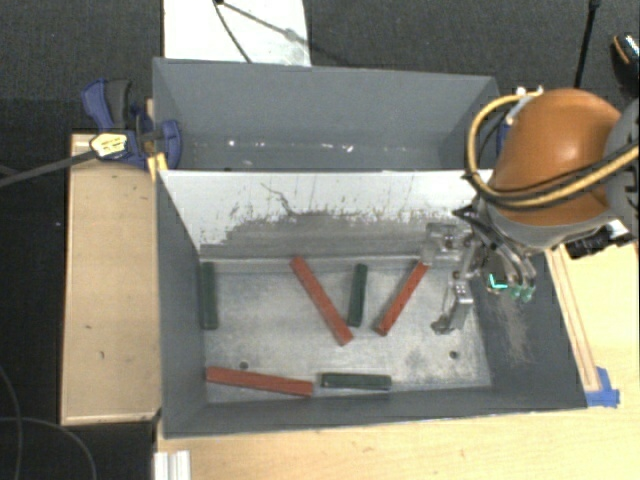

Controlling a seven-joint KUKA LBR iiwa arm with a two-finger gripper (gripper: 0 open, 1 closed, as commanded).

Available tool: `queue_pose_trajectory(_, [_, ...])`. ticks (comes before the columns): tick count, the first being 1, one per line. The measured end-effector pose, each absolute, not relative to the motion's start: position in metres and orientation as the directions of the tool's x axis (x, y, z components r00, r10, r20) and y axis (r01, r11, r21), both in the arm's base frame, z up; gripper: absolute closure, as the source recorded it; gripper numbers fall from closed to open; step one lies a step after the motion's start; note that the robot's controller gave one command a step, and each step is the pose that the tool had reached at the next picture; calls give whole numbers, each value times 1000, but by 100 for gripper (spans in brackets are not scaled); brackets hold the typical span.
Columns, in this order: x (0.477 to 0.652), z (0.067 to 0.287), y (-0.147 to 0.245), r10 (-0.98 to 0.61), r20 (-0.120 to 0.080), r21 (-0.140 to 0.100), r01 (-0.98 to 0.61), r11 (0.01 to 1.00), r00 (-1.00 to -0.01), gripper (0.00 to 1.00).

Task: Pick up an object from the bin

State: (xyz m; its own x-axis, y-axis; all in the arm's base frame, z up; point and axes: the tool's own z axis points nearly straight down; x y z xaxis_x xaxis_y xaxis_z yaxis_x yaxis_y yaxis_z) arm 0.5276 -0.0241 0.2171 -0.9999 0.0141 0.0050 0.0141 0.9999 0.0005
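Orange wrist cover (555,143) over bin (530,368) R wall | gripper (452,313) nxt to slanted red stick (401,298) | grip state: can't tell

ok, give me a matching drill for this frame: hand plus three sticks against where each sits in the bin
Things:
1 hand
2 level green stick
3 level red stick
4 lone green stick

Places:
A by the left wall
B near-left corner
C right side, beside the slanted red stick
D near wall, middle

Pairs: 1-C, 2-D, 3-B, 4-A
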Motion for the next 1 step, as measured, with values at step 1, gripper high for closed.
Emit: queue_pose_trajectory(1, [555, 67, -13, -183, 4, 2, -183, 983, -983, 0])
